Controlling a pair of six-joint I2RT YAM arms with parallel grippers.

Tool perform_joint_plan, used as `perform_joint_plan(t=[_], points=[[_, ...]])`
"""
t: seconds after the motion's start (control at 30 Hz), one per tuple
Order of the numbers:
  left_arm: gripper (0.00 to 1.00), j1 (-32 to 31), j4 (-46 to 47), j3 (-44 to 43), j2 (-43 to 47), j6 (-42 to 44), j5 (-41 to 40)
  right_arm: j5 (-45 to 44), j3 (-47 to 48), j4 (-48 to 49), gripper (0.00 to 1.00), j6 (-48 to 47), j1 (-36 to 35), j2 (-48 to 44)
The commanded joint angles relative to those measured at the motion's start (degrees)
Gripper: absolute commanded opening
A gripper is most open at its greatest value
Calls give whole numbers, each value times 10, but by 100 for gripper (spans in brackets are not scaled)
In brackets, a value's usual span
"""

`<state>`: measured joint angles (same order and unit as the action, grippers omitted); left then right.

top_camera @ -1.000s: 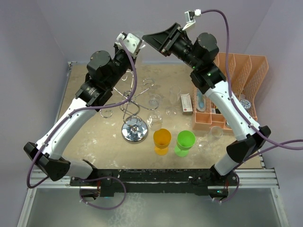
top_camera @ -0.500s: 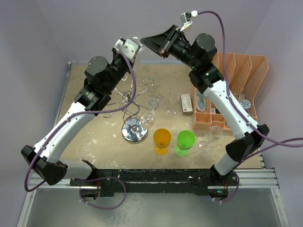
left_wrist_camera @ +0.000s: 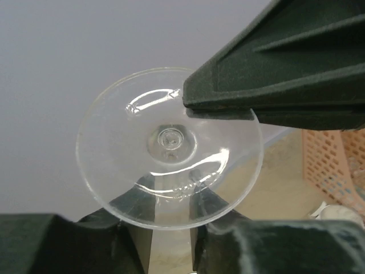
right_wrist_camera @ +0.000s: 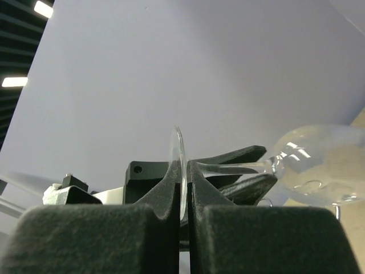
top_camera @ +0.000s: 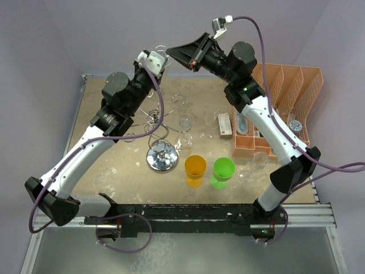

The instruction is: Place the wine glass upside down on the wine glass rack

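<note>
The clear wine glass (top_camera: 162, 51) is held high above the back of the table, upside down. My right gripper (right_wrist_camera: 183, 165) is shut on the rim of its round foot (left_wrist_camera: 171, 142), seen edge-on between the pads. My left gripper (left_wrist_camera: 168, 197) has its fingers (right_wrist_camera: 239, 155) either side of the thin stem, with a gap showing, so it stands open. The bowl (right_wrist_camera: 319, 160) points away from the right gripper. The chrome wine glass rack (top_camera: 162, 128) stands below on its mirrored disc base (top_camera: 162, 158).
An orange goblet (top_camera: 195, 167) and a green goblet (top_camera: 223, 169) stand near the front. Clear glasses (top_camera: 185, 123) and a small box (top_camera: 224, 125) sit mid-table. An orange mesh organiser (top_camera: 285, 103) fills the right side.
My right gripper has shut on the glass's foot. My left gripper's fingers have loosened around the stem. Both wrists have shifted slightly left and toward the table's front.
</note>
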<state>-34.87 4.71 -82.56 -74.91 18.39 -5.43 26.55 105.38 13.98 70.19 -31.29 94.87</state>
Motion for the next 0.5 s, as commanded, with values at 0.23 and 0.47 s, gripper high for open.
perform_joint_plan(t=[0.23,0.47], points=[[60,0,-32,12,80,-178,-102,-61,-54,208,0,22,-3,-20],[60,1,-89,-18,104,-492,-115,-59,-55,238,0,20,-2,-4]])
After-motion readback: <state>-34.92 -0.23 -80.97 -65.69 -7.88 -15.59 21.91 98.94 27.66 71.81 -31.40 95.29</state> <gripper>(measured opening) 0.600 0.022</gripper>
